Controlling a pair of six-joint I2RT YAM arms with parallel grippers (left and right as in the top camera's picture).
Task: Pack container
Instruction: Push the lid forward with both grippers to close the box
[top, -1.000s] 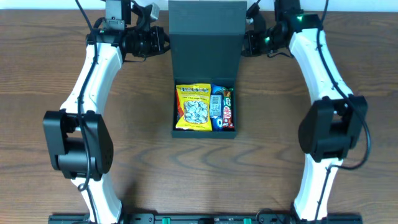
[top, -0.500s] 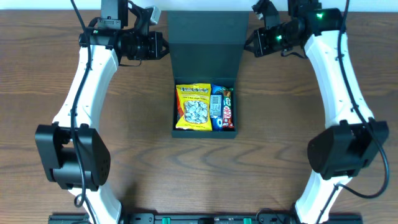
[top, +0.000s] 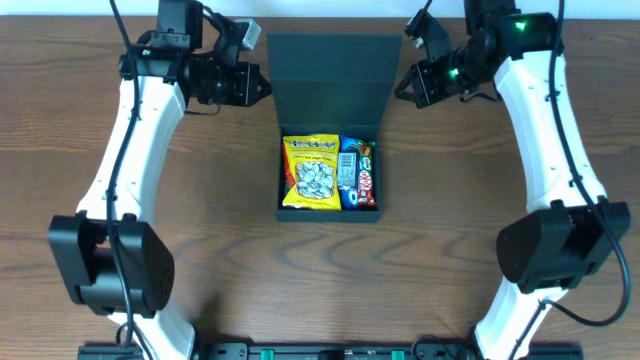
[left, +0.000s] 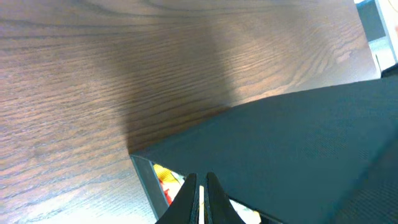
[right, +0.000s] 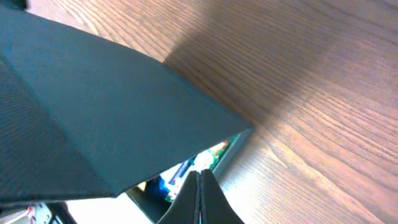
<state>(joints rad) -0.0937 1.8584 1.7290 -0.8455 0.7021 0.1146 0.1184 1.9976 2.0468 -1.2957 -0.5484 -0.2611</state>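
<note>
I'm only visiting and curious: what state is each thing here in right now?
container, open, snacks inside
lid, raised partway, tilted back from the container
yellow snack bag, lying flat in the container
candy bars, lying beside the bag
left gripper, shut, at the lid's left edge
right gripper, shut, at the lid's right edge

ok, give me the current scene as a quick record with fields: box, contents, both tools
container: dark teal-green rectangular box, open, its hinged flap lid raised at the far side
contents: yellow snack bag on the left, blue wrapped bar in the middle, red wrapped bar on the right
left tool: beside the lid's left edge, fingers together, contact unclear
right tool: beside the lid's right edge, fingers together, contact unclear
surface: brown wooden table
</note>
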